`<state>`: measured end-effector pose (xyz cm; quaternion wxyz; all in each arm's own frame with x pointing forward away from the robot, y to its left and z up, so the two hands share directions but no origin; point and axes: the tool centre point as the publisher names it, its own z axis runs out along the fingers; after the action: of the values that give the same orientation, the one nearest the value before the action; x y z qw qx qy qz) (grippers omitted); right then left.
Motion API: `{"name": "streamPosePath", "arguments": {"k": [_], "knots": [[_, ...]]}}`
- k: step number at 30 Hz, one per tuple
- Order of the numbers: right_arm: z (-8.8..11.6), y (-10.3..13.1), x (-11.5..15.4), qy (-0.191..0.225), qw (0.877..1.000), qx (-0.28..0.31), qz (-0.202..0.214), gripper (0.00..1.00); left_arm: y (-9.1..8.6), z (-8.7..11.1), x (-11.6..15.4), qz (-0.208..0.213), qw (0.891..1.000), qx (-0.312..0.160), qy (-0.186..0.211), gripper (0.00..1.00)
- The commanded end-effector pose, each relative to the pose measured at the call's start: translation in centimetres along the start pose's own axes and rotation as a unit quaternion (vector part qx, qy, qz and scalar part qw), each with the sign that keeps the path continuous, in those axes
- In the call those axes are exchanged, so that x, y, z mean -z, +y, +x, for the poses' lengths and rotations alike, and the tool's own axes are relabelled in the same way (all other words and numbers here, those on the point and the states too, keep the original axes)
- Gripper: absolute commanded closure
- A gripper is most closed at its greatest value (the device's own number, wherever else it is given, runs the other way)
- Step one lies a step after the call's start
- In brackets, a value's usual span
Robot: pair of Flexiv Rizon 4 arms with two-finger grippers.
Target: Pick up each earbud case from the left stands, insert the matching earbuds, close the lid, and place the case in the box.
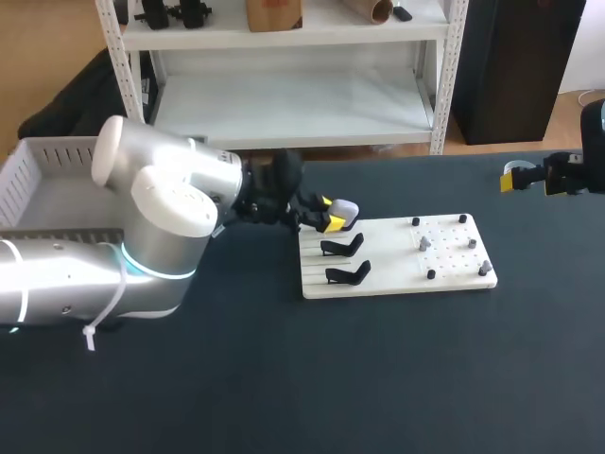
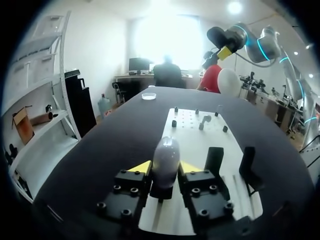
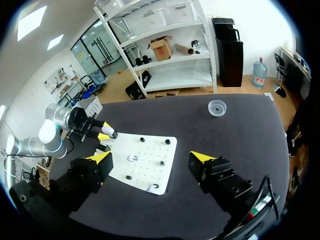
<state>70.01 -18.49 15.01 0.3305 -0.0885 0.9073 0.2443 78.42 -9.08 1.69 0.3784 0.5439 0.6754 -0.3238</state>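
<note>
The left gripper (image 2: 166,169) clamps the smooth pale oval earbud case (image 2: 166,152) between both yellow tips, at the flat white board's (image 1: 397,257) left end beside two black stands (image 1: 342,246). The right gripper (image 3: 150,159) hangs spread wide, well apart from it

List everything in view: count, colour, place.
earbud case: 1, pale, at the board's left part
stands: 2 empty, black, board's left part
board: 1, white, mid-table
pegs: several, black, board's right part
dish: 1, clear, on the table apart from the board
box: 1, white, table's left side
table: 1, dark
left end effector: shut on the earbud case
right end effector: open, empty, table's right side
</note>
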Motion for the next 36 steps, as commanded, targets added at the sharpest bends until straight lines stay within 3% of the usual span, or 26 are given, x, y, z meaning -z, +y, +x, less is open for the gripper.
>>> {"name": "streamPosePath", "arguments": {"k": [1,3,6,11,22,27,32,36], "knots": [[0.0,0.0,0.0,0.0,1.0,0.0,-0.001,0.0,0.2,0.1,-0.1,0.003,1.0,-0.002,-0.002,0.73],[0.0,0.0,0.0,0.0,1.0,0.0,-0.001,0.0,0.2,0.1,-0.1,0.004,1.0,-0.002,-0.001,0.79],[0.0,0.0,0.0,0.0,1.0,0.0,-0.001,0.0,0.2,0.2,0.0,0.004,1.0,-0.002,-0.001,1.0],[0.0,0.0,0.0,0.0,1.0,0.0,-0.001,0.0,0.0,-0.5,1.0,0.004,1.0,-0.004,-0.01,1.0],[0.0,0.0,0.0,0.0,1.0,0.0,-0.001,0.0,-0.2,-4.2,3.9,-0.002,0.999,-0.02,-0.025,1.0],[0.0,4.0,-3.3,0.054,0.998,0.043,0.004,0.0,-1.1,-6.9,3.9,-0.016,0.998,-0.045,-0.034,1.0],[0.1,7.3,-5.8,0.063,0.996,0.06,-0.024,0.0,-2.1,-8.9,3.7,-0.028,0.997,-0.069,-0.033,1.0],[0.0,8.1,-6.8,0.07,0.995,0.065,-0.034,0.0,-2.7,-9.8,3.6,-0.038,0.995,-0.088,-0.029,1.0]]}}
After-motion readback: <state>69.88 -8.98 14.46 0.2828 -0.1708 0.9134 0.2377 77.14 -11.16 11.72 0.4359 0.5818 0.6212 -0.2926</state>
